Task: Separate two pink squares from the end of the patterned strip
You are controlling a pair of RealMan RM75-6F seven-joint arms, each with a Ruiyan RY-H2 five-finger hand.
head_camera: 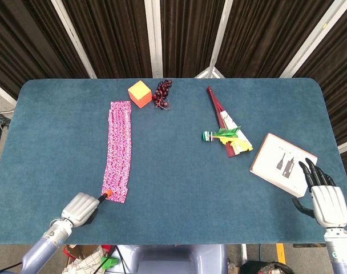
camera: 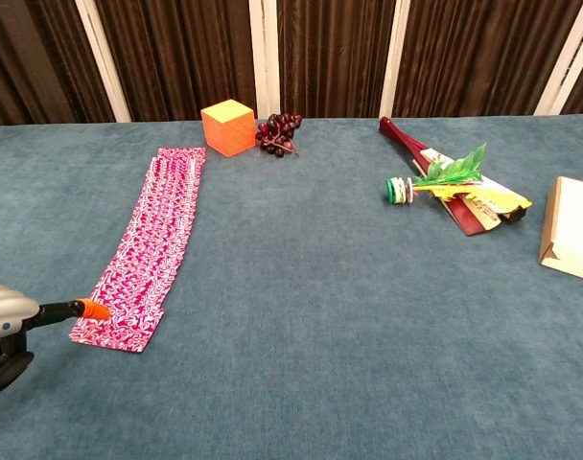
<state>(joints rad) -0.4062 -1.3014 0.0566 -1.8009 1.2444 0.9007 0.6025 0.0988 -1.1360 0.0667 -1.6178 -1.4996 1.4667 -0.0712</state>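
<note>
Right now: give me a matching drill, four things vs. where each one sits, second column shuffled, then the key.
Things:
1. orange cube
2. patterned strip
3. white box
4. orange-tipped finger

Places:
A. by the fingertips of the right hand
B. part of the left hand, tip at the strip's near end
C. far side of the table, next to the dark grapes
D. lying lengthwise on the table's left half, running from the cube toward the robot

Pairs: 1-C, 2-D, 3-A, 4-B
</note>
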